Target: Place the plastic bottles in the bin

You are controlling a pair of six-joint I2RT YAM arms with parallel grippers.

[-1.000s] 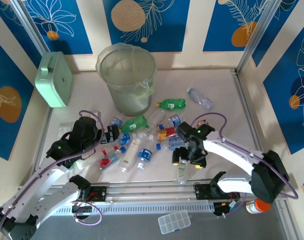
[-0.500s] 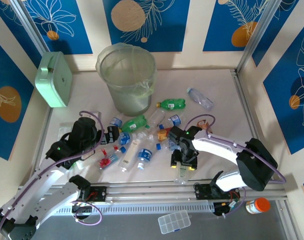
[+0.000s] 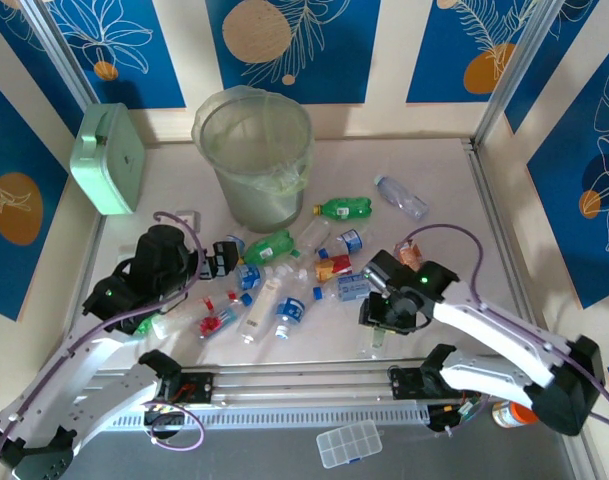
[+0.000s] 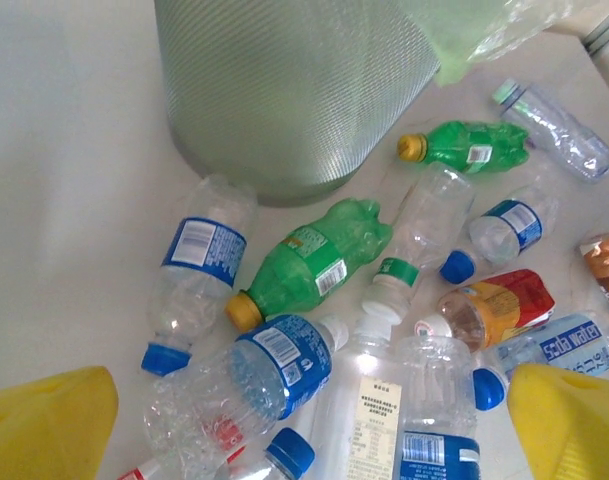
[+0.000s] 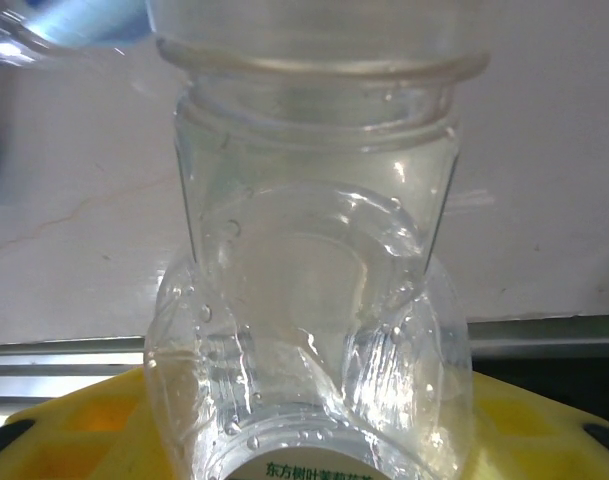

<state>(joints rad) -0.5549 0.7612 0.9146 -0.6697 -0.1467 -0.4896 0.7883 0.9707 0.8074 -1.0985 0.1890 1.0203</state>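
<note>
Yellow-fingered right claw (image 3: pixel 386 322) closed on clear bottle (image 5: pixel 304 300) by near table (image 3: pixel 439 180) edge, left claw (image 4: pixel 314 420) wide open over loose bottles (image 3: pixel 284 275) scattered mid-table, grey-green bin (image 3: pixel 254 190) upright at far side just behind them

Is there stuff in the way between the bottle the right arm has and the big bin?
Yes. A heap of other bottles lies on the table between the clear bottle in the right gripper and the bin. Above the heap nothing visible blocks the way.
</note>
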